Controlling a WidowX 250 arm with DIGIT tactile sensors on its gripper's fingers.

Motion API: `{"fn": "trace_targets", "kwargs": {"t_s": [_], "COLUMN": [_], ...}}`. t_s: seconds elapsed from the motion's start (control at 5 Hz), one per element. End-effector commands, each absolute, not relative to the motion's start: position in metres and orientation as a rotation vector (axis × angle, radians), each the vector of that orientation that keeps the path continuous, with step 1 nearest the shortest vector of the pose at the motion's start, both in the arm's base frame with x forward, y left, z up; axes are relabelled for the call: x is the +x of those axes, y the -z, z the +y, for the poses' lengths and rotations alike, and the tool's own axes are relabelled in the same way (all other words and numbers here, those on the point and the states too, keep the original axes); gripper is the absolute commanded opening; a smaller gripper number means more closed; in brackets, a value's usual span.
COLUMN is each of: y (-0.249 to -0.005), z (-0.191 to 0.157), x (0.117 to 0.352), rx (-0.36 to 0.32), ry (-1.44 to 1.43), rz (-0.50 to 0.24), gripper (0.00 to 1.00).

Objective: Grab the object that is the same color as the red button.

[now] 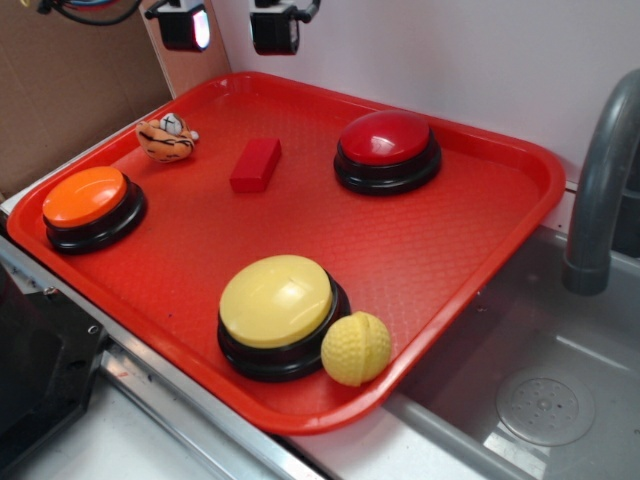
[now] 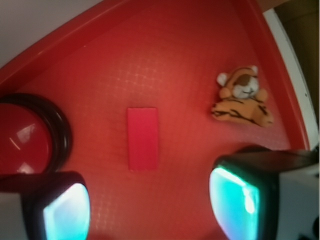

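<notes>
Plastic, pebbled and bright red, makes up the tray in the exterior view. 3 glossy domes on black round bases sit on it: the red button near the far right edge, an orange button at the left corner, a yellow button near the front edge with a dimpled yellow ball touching it. The red block, a small matte brick, lies flat toward the far corner, between the red button and a striped plush tiger. The gripper hangs above that corner, its fingers spread wide and holding nothing.

In the wrist view, the block lies lengthwise between the 2 parted fingertips, untouched; the tiger sits apart from it.
</notes>
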State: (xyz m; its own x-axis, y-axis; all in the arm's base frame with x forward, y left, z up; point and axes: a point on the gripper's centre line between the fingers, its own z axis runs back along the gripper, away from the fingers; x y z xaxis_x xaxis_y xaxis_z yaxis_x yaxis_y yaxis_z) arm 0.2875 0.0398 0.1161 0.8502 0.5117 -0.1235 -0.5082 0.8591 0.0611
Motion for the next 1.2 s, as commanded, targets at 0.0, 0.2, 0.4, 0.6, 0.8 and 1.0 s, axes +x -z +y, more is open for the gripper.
{"fn": "trace_targets", "kwargs": {"t_s": [0.0,0.2,0.4,0.6,0.8,1.0], "y": [-0.093,-0.080,-0.067,-0.056,-0.042,-0.031], "z": [0.044,0.044,0.046,0.052,0.056,0.065], "x": [0.279,0.279,0.282,0.280,0.279,0.274], "rx": [0.015,0.025,0.035,0.041,0.060,0.055], "ry": [-0.521,-0.512,-0.500,-0.501,-0.499,-0.520], "rz": [0.039,0.052,0.072,0.103,0.146,0.184], "gripper": [1.00,1.00,1.00,1.00,1.00,1.00]}}
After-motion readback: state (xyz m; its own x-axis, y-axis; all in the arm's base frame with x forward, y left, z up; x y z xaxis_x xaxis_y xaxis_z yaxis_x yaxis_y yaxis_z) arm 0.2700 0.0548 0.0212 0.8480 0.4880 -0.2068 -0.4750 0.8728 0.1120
